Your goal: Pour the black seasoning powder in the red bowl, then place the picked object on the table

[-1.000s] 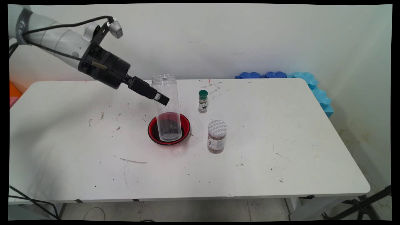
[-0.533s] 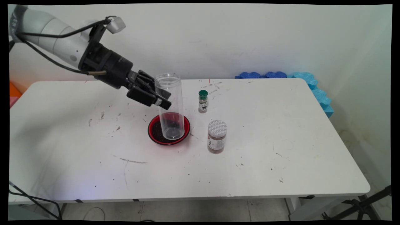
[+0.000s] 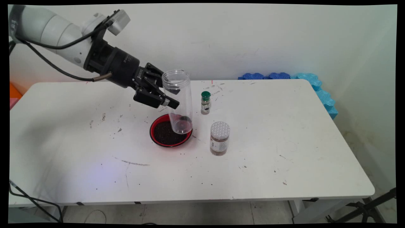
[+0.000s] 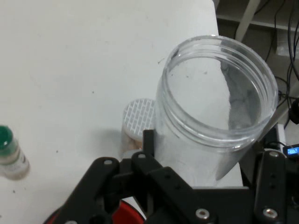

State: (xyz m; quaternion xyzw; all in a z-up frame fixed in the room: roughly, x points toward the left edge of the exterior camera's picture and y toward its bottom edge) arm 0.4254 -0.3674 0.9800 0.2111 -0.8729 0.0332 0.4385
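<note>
The tall clear plastic open-topped jar [image 3: 179, 100] hangs tilted, clamped between the fingers of the black two-finger hand [image 3: 169, 96], its base just above the red round bowl of dark grains [image 3: 166, 134] on the white surface [image 3: 284, 142], near a green-capped spice bottle [image 3: 205, 102] and a white-lidded brown jar [image 3: 220, 138].

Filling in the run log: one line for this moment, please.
gripper: shut on clear jar | jar: tilted, lifted above red bowl of dark grains | beside: green-capped bottle, white-lidded jar
</note>
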